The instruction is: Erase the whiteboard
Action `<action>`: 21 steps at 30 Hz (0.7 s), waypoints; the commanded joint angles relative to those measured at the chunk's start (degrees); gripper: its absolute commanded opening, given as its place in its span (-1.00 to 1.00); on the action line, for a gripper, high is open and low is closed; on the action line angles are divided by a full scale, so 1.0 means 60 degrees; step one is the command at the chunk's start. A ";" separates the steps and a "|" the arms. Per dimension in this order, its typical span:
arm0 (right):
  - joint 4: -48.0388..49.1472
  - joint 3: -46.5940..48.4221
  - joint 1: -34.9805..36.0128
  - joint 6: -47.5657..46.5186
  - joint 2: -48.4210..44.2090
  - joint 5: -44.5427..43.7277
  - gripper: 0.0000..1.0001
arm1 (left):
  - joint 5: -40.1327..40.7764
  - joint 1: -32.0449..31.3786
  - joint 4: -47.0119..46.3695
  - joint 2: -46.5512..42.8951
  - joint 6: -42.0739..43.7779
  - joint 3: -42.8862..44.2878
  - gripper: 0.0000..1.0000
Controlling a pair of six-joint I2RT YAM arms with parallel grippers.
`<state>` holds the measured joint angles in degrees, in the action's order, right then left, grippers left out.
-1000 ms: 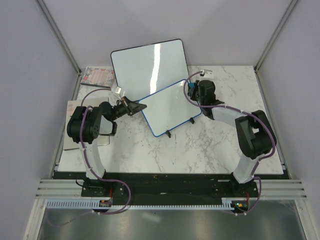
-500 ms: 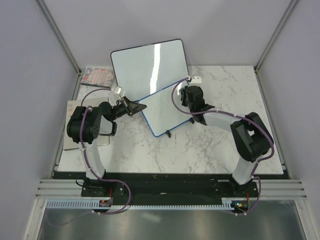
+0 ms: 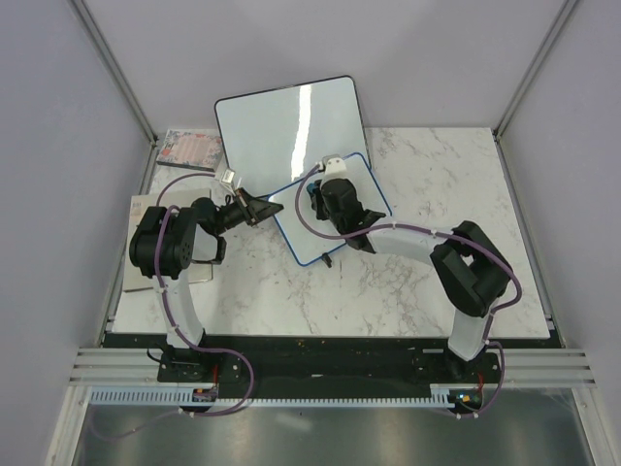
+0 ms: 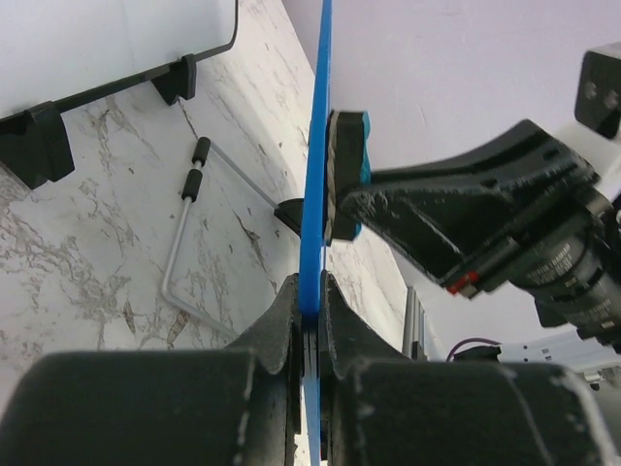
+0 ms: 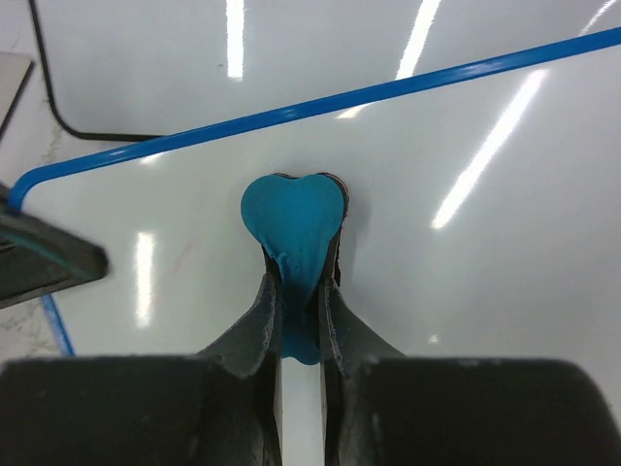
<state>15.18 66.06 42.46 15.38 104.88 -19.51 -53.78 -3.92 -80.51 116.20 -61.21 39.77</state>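
Observation:
The whiteboard (image 3: 303, 233), white with a blue rounded frame, stands tilted on the marble table. My left gripper (image 3: 260, 207) is shut on its left edge; in the left wrist view the jaws (image 4: 311, 301) clamp the blue frame (image 4: 315, 146) seen edge-on. My right gripper (image 3: 318, 199) is over the board's left-middle, shut on a teal eraser (image 5: 293, 228). The eraser's pad is pressed flat against the white face (image 5: 466, 272). From the left wrist the eraser (image 4: 349, 160) shows touching the board's right-hand face.
A larger blank black-framed whiteboard (image 3: 286, 121) leans behind, its black feet (image 4: 44, 136) near a bent metal wire stand (image 4: 184, 243). A printed booklet (image 3: 191, 148) lies at the back left. A grey pad (image 3: 141, 209) sits under the left arm.
My right gripper has swept the eraser leftward across the board, from near its right edge to its left-middle. The left gripper and the board have stayed put.

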 commanded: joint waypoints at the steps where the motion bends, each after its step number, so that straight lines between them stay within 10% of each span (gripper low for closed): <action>1: -0.1621 0.0034 0.0936 0.0059 0.0962 0.1494 -1.00 | -0.1349 -0.0489 -0.2461 -0.0016 0.0607 -0.0227 -0.96; 21: -0.2222 -0.1151 0.1421 0.0001 -0.0662 -0.0323 -1.00 | -0.1378 -0.0562 -0.2461 -0.0514 0.0446 -0.0183 -0.97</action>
<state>12.93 63.16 52.25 15.27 103.88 -19.44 -54.19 -4.10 -79.79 115.28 -60.42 39.66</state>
